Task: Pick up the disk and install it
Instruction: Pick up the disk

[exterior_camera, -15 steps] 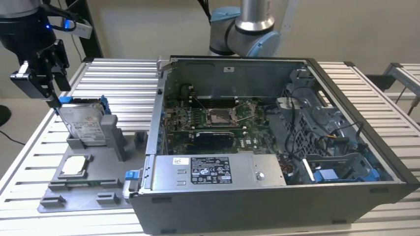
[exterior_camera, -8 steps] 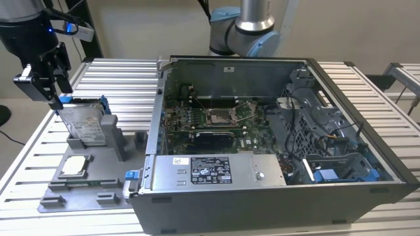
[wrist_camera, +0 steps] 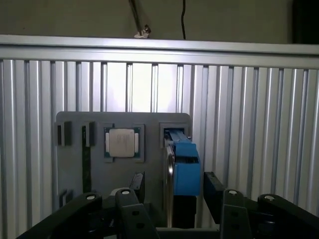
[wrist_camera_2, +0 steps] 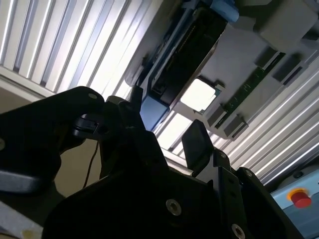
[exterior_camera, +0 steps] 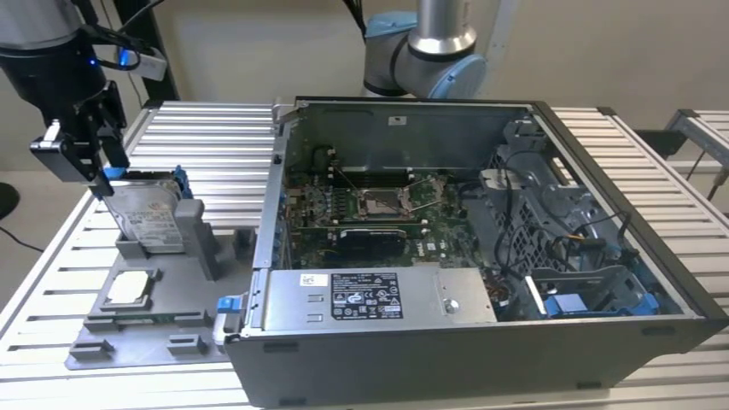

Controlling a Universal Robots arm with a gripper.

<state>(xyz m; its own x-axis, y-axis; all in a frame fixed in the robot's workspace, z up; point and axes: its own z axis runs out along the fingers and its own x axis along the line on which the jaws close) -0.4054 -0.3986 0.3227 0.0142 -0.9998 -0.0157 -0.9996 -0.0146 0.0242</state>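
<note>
Gripper (wrist_camera: 174, 181) straddles the upright disk (wrist_camera: 186, 167) in its stand (wrist_camera: 75, 159); jaws spread.

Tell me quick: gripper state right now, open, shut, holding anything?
Gripper: open, holding nothing; jaws sit either side of the upright silver-grey metal disk in its blue plastic bracket, which stands in the grey plastic holder.

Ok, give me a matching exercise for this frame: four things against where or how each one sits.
Things:
1 disk
2 CPU chip
3 hand
4 grey box with black label

States:
A lying flat on the grey tray
B inside the open computer case
C upright in the tray's slot
D open, fingers either side of the disk

Pairs: 1-C; 2-A; 3-D; 4-B
</note>
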